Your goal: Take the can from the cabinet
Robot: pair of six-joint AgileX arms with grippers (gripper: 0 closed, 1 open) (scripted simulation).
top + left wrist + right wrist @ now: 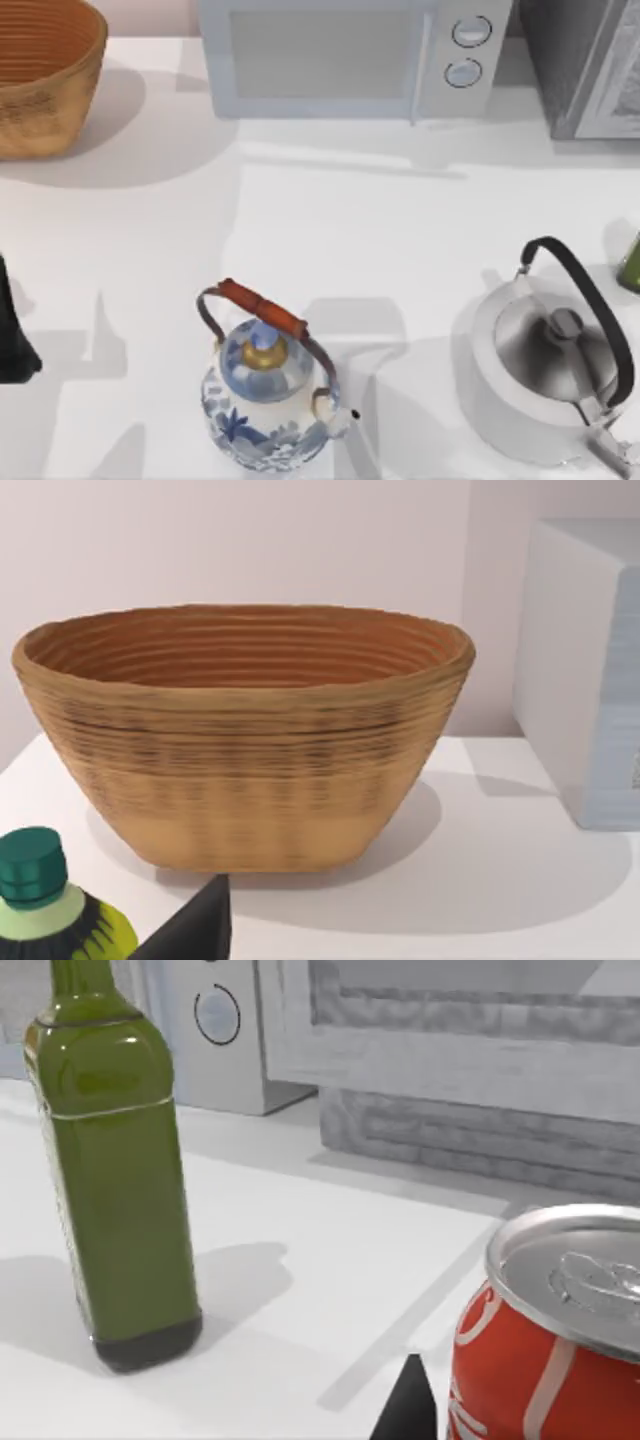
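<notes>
Our right wrist view shows the red can (pixel 560 1330) upright on the white table (pixel 330 1260), very close to the camera, near a green bottle (pixel 115 1170) and in front of the grey cabinet (pixel 480 1070). Our left arm (pixel 12 330) sits at the table's left edge, facing a basket (pixel 245 730). We cannot tell how either jaw stands.
</notes>
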